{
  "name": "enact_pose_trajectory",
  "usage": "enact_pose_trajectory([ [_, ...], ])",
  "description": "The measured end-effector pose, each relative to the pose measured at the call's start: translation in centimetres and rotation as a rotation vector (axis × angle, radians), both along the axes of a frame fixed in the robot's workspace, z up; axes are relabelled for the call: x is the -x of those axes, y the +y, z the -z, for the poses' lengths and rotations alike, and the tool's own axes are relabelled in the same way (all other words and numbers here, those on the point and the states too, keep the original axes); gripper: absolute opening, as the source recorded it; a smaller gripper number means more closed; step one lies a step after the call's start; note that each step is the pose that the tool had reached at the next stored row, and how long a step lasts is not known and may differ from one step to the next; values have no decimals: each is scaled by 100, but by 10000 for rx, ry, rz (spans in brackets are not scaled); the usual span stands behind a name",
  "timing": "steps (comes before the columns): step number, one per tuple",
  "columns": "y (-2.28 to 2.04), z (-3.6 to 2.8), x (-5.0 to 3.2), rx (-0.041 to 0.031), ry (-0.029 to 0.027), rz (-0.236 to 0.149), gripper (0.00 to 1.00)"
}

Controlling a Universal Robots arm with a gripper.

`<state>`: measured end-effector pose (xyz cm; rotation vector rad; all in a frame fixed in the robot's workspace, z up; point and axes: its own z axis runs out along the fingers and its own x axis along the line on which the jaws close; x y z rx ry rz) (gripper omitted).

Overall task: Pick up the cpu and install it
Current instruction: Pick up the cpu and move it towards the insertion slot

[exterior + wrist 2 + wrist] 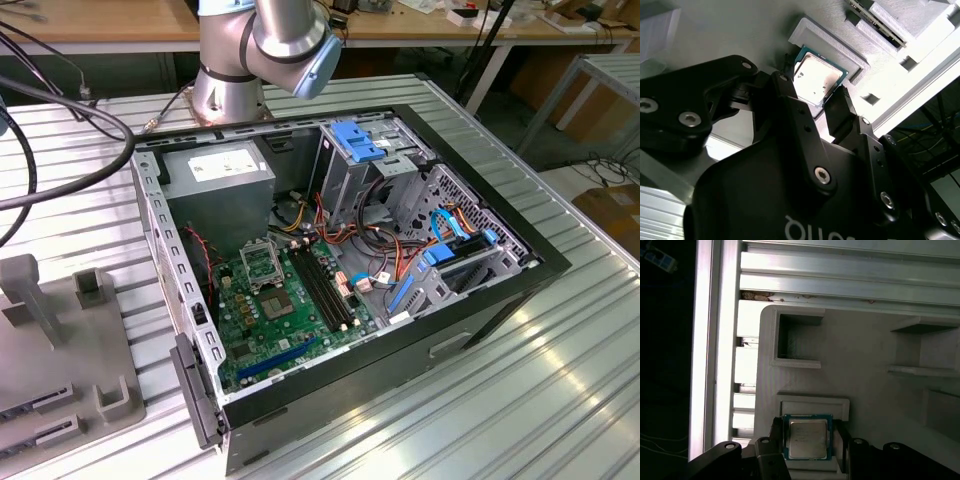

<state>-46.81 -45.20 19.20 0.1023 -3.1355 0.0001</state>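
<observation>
Straddling the cpu [808,439], the end effector [809,442] hangs over a grey holder [865,350]. It is clenched on the cpu. The cpu lies flat in a holder recess, metal face up.

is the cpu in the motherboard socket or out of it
Out. In both wrist views the cpu lies flat on the grey holder, outside the computer case.

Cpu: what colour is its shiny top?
Pale silvery-grey, edged in teal; the cpu shows best in the first wrist view.
</observation>
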Motion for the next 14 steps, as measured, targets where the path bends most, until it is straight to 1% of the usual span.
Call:
enact_pose_trajectory([
  [2, 0, 0, 0, 0, 0, 0, 47],
  [8, 1, 1, -7, -2, -1, 40, 47],
  [14, 0, -13, -20, -1, 29, 202, 47],
])
